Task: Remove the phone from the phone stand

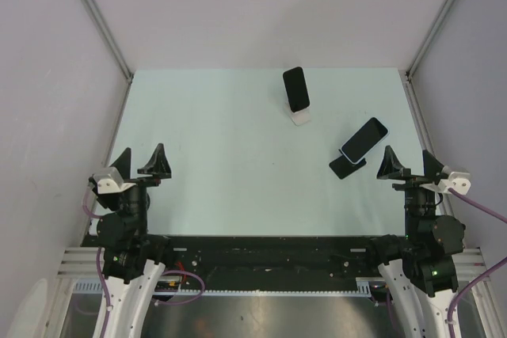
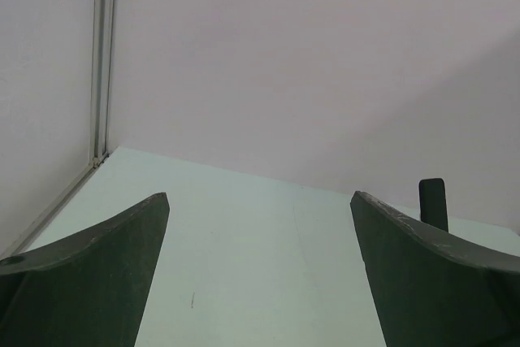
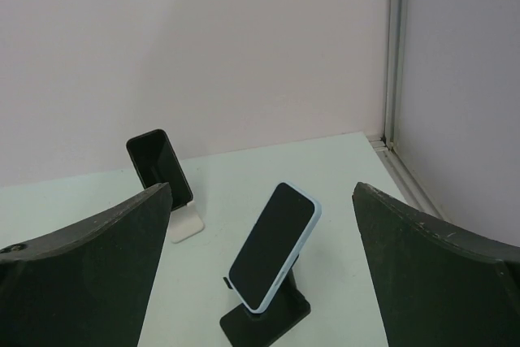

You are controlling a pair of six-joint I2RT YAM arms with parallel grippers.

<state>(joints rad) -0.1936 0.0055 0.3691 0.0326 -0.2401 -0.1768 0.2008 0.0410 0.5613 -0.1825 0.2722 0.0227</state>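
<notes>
So both arms are parked at the near edge of the surface (image 1: pixel 222 156), one at each corner. The left hand (image 1: pixel 142 161) is spread as wide as it goes, with nothing between its fingers (image 2: pixel 89 282). Same story for the right hand (image 1: pixel 408 162): fully spread, holding nothing, touching nothing.

There are actually two phones out here, each sitting on its own stand. The one closest to the action is the phone with the pale blue case (image 1: pixel 364 138), on the right side of the surface, just beyond and a little left of the right hand. It leans back on a black stand (image 1: pixel 347 167), screen dark, tilted so its top points off toward the far right. From the right wrist camera it sits pretty much dead centre between the two fingers, a bit ahead of them and clearly apart from both.

The other one is a dark phone (image 1: pixel 296 89), further back near the far edge and roughly mid-surface, a bit to the right of centre. It's propped close to upright on a small white stand (image 1: pixel 300 118). The left wrist camera only catches the top of it, peeking over that hand's right finger, way off in the distance. The two stands are well apart from each other.

Plain pale walls (image 1: pixel 261 5) box the surface in on the left, far and right sides.
</notes>
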